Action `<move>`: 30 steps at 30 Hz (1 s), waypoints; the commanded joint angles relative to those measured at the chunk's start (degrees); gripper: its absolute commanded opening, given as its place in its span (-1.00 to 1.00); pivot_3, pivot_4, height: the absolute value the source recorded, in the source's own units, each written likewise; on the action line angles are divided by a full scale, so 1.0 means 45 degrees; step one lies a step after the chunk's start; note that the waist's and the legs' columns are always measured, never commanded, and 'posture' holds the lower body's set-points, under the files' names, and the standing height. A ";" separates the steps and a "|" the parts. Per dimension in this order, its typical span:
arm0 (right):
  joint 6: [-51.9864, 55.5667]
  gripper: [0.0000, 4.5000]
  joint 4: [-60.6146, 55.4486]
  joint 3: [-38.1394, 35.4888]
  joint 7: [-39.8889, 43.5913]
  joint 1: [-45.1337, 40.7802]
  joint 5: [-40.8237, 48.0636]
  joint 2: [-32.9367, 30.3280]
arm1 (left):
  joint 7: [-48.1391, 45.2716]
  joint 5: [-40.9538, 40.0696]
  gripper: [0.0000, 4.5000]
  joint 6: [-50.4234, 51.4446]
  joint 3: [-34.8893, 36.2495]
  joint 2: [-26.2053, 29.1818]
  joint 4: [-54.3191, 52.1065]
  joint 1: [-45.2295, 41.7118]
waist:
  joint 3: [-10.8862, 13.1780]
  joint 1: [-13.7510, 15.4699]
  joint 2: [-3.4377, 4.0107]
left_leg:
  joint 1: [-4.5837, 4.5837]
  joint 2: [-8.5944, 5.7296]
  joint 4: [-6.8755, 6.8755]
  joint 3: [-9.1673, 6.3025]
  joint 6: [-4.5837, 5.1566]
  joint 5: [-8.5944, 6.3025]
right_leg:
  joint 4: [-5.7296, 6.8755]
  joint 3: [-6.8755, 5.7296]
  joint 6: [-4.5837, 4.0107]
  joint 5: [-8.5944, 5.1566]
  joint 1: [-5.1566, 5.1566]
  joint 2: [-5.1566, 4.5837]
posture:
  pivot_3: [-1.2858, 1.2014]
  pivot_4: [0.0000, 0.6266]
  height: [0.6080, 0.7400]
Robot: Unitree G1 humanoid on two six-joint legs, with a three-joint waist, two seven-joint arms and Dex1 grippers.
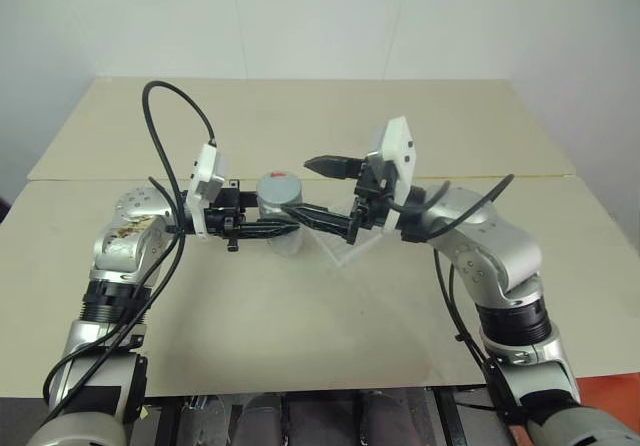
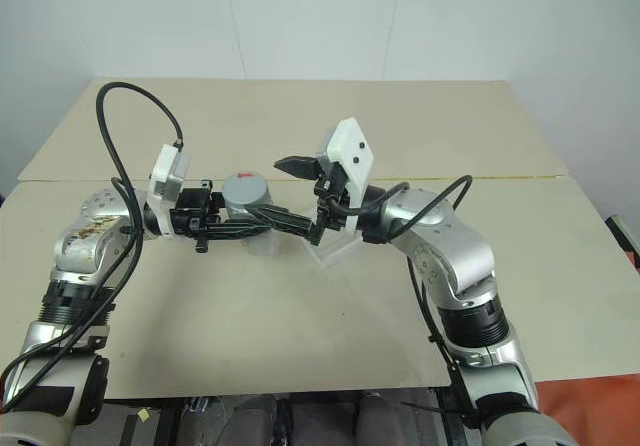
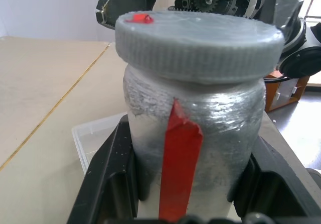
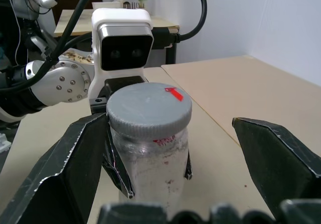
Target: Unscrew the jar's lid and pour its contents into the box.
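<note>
— Beige counter (image 1: 330, 316) boards are seen under a plain white wall. Where is the jar (image 1: 282, 228) placed?

— At the centre of the head view it is held upright, just above the counter, by the left tool (image 1: 262, 228), whose fingers are pressed against its body from 9 o'clock. The box (image 1: 345, 249) of clear plastic is set just beside it, toward 3 o'clock.

— And the right tool (image 1: 318, 188)?

— It is spread wide, one finger passing low in front of the jar and the other up behind at 1 o'clock; the lid (image 4: 149, 107) is straddled but not gripped.

— Which step is judged to be in hand?

— The unscrewing, not yet begun: the lid is seated fully. Next, the right fingers would need to be brought level with the lid's ribbed edge, closed on it, and turned while the jar is kept clamped.

— How does the jar look?

— Silvery-grey and cloudy, a red stripe (image 3: 179, 166) running down its side, a small red mark on the grey lid. Its contents cannot be made out.
</note>
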 commanded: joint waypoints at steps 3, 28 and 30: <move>-0.0332 0.99 -0.0305 -0.0862 -0.0252 0.0142 0.0012 -0.0351 | -0.0200 -0.0225 -0.15 -0.0070 0.0202 0.0171 -0.0436 -0.0024 | 0.0000 0.0004 0.0000 | 0.0000 0.0000 0.0000 0.0000 0.0000 0.0000 | -0.0002 0.0000 0.0000 0.0000 0.0000 0.0000 | 0.03 -0.52 1.00; -0.0059 0.99 -0.0804 -0.1351 -0.0244 0.0464 0.0597 -0.0820 | -0.0301 -0.0089 -0.15 -0.0126 0.0153 0.0173 -0.0232 -0.0167 | 0.0000 0.0025 0.0000 | -0.0001 -0.0001 0.0000 0.0000 -0.0001 0.0001 | -0.0004 0.0001 0.0000 0.0000 0.0001 0.0000 | 0.03 -0.52 1.00; 0.0032 0.99 -0.1095 -0.1446 0.0052 0.0553 0.1080 -0.0898 | -0.0302 -0.0076 -0.15 -0.0139 0.0168 0.0181 -0.0180 -0.0187 | 0.0000 0.0024 0.0000 | -0.0003 -0.0002 0.0001 -0.0001 0.0004 -0.0003 | -0.0006 0.0000 0.0000 0.0000 0.0002 0.0000 | 0.03 -0.52 1.00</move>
